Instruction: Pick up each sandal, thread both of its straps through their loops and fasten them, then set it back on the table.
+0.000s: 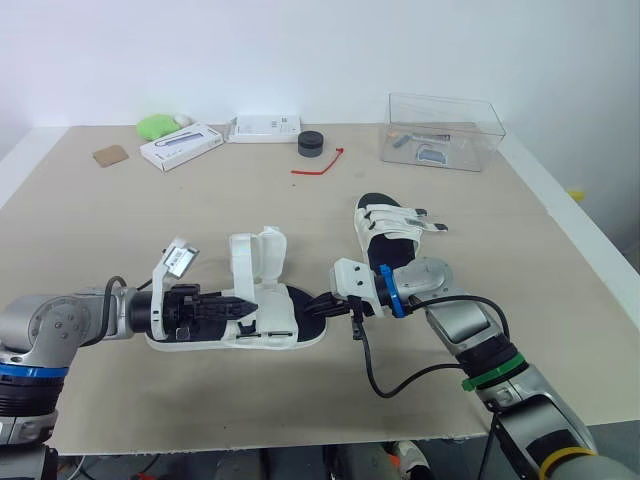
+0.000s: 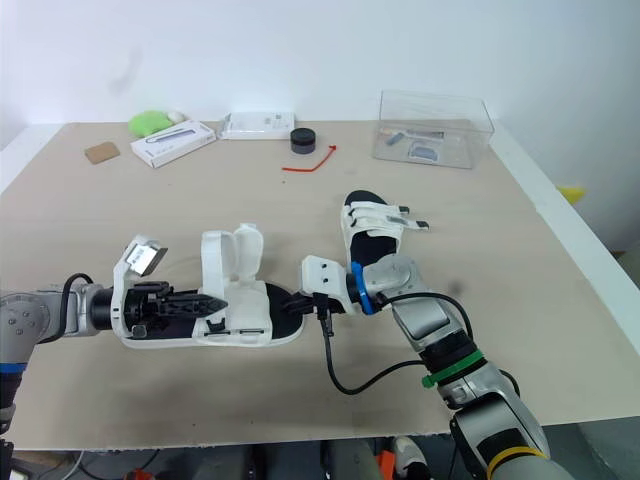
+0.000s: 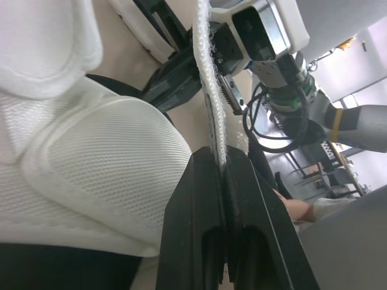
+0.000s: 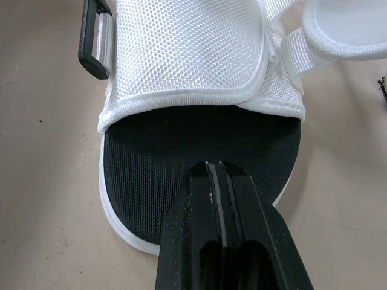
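The near sandal (image 1: 268,300) lies flat on the bench (image 1: 150,220), on the near left side. Its length runs left to right, with the toe end pointing right, and its broad white flaps (image 1: 258,258) stand up, unfastened. My left end effector (image 1: 245,306) reaches in from the left over the heel end. Its two black fingers are pinched together on a white webbing strap (image 3: 208,90), which runs out from between their tips. My right end effector (image 1: 322,305) comes in from the right at the toe. Its fingers are closed against each other with nothing between them, and the tips sit at the black footbed (image 4: 199,145), just short of the white mesh toe band (image 4: 193,54). A black plastic loop (image 4: 92,48) hangs at that band's side.

The far sandal (image 1: 392,228) lies right of centre, a little farther back, just beyond my right wrist. Its straps are laid across the foot.

Along the far edge of the bench there is a clear box (image 1: 440,130) on the right. A black round puck (image 1: 311,143) sits near the middle with a red tie (image 1: 318,165) just in front of it. Two white packets (image 1: 180,146) (image 1: 264,128), a green lump (image 1: 155,126) and a small brown pad (image 1: 110,155) lie toward the left.
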